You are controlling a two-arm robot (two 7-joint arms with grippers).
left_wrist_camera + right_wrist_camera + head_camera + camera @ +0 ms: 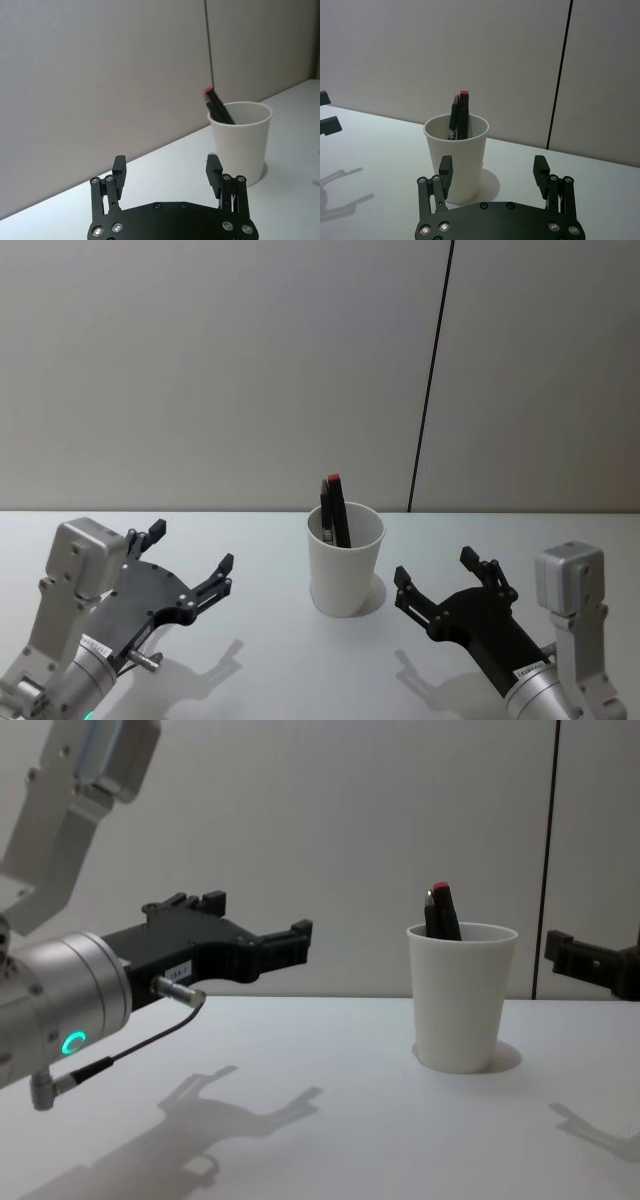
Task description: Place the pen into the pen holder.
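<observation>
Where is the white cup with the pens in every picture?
Head view: the pen holder stands in the middle of the table, between the open left gripper and the open right gripper.
Left wrist view: pen holder at the right, past the gripper.
Right wrist view: pen holder left of centre.
Chest view: pen holder right of centre.
Shared landmark: the red-tipped pen sticking out of it.

No legible text; small labels on both arms too tiny.

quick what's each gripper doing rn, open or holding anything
Left gripper: open, holding nothing, left of the pen holder.
Right gripper: open, holding nothing, right of it.
</observation>
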